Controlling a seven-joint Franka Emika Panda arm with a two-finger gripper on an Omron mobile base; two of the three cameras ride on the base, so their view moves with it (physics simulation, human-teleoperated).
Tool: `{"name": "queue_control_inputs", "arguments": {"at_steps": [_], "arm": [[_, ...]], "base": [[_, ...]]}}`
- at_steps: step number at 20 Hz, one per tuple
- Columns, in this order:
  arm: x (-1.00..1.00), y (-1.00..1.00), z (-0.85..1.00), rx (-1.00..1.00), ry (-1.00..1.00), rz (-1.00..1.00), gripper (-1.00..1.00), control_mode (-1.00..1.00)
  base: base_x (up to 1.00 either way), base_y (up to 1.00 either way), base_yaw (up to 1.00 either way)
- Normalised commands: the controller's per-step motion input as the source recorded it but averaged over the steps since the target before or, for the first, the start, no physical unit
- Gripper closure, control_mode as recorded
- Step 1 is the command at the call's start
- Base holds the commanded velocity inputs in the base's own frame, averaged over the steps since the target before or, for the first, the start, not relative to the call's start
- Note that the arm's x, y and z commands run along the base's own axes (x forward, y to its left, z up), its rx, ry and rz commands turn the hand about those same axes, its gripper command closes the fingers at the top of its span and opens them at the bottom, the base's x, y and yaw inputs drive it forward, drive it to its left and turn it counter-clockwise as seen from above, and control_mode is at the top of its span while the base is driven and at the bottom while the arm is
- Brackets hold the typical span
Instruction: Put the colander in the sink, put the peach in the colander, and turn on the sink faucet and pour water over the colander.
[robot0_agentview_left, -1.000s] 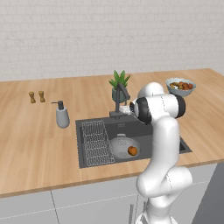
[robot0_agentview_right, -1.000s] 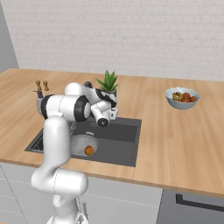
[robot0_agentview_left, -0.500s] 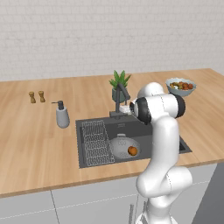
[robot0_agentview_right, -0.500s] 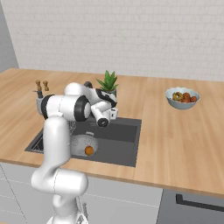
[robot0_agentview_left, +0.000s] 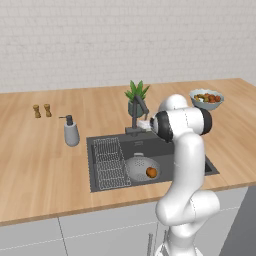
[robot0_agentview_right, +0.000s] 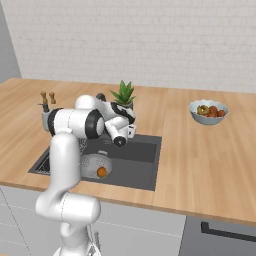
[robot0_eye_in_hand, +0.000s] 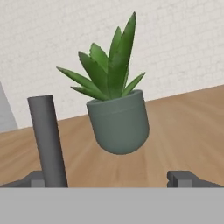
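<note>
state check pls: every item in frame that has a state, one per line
colander: in the sink, upright, peach inside
peach: in the colander, near its rim
sink: holds the colander and a wire rack
sink faucet: no water visible from the spout
gripper: open, fingers spread, at the faucet lever
potted plant: upright on the counter behind the faucet
fruit bowl: upright, full

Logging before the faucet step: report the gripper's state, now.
Gripper: open, holding nothing; fingertips spread wide, the faucet lever upright by the left tip.
</note>
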Motion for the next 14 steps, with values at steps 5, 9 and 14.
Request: {"name": "queue_control_inputs", "arguments": {"at_steps": [5,9,14], "arm": [[0.03,-0.95,0.0,0.1,0.0,0.0,-1.0,-1.0],[0.02,-0.94,0.0,0.1,0.0,0.01,-1.0,-1.0],[0.0,-0.76,0.0,0.06,0.0,0.0,-1.0,-1.0]], "base": [[0.0,0.0,0.0],[0.0,0.0,0.0],[0.0,0.0,0.0]]}}
